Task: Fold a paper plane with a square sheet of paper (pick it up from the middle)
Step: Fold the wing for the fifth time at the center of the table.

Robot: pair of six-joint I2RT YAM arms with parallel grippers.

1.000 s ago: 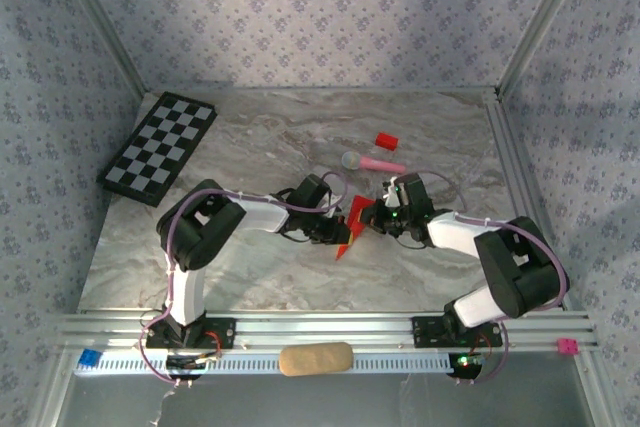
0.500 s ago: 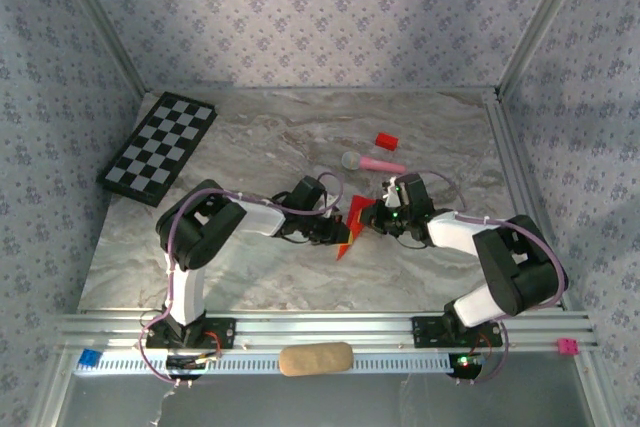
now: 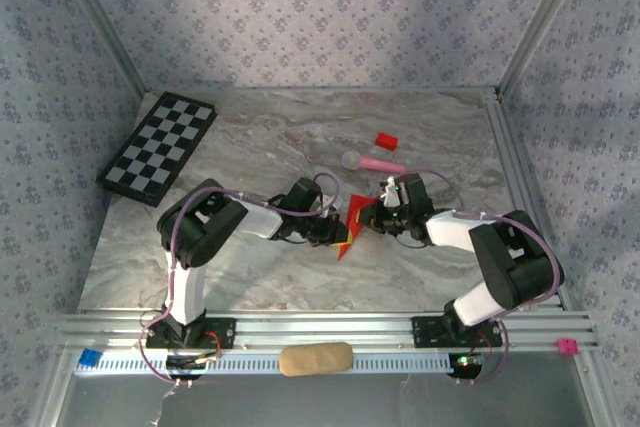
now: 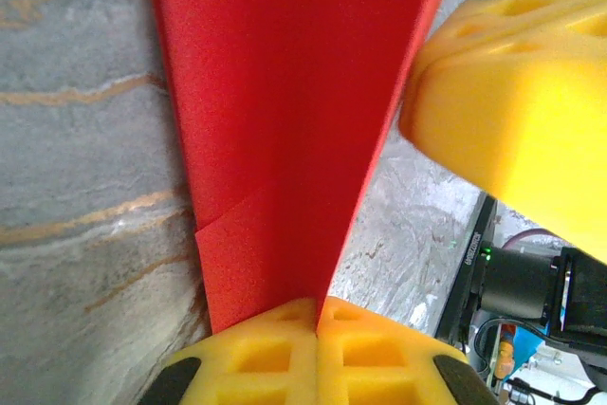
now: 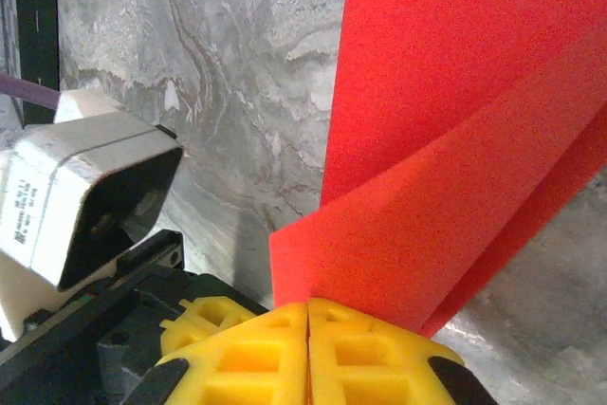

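Grey marble table [image 3: 250,277] takes most of the top view, patterned walls around it. Two arms reach in from the bottom edge and meet at centre frame. Black-and-white checkerboard [image 3: 158,147] lies flat at upper left, well apart from everything else. Tan oblong pad [image 3: 315,358] sits on the rail at bottom centre. The paper plane [image 3: 350,222], red and only part folded, is at centre frame between the two claws, held up off the marble with its tip pointing lower left. Left gripper [image 3: 333,232] pinches its left side; on the left wrist view its yellow fingers [image 4: 316,315] are pressed together on the bottom edge of the red sheet [image 4: 285,120], a crease running up the middle. Right gripper [image 3: 368,219] pinches the right side; on the right wrist view the pads [image 5: 308,315] are closed on the folded layers [image 5: 455,139]. Pink stick [image 3: 372,162] with a grey round head lies just above the claws, right of centre. Small red block [image 3: 386,140] sits just above that.
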